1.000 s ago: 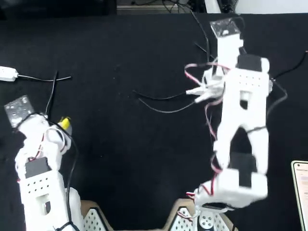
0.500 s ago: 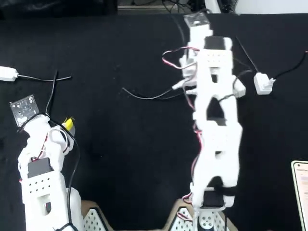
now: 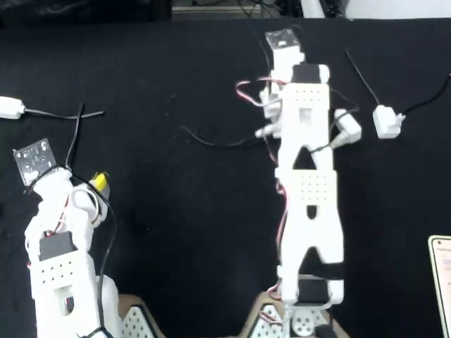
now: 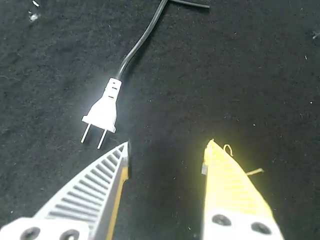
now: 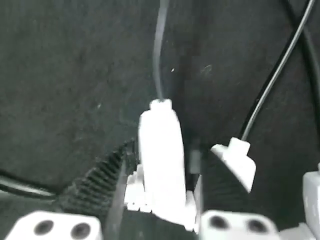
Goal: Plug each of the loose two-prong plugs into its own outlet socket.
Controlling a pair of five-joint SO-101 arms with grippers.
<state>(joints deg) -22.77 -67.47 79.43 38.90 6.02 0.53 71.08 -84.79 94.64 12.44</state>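
Observation:
A white two-prong plug point(image 4: 102, 112) on a black cord lies flat on the black table, prongs pointing at my left gripper point(image 4: 167, 145). That gripper hovers just short of it, open, with nothing between its grey and yellow fingers. My left arm point(image 3: 56, 239) stands at the near left. My right arm point(image 3: 304, 120) stretches toward the far middle. Its gripper point(image 5: 160, 192) is opening around a white plug body point(image 5: 159, 145), whose cord runs away from it. A second white plug point(image 5: 235, 161) point(image 3: 347, 127) on a black cord lies right beside it.
A white block point(image 3: 386, 121) with a cord sits at the right, and another white block point(image 3: 10, 107) with a cord at the far left edge. Loose black cords point(image 3: 211, 139) cross the middle. A phone lies at the near right.
My right arm has swung left and stretched toward the far edge, dragging the black cord in the middle with it. My left arm has barely shifted.

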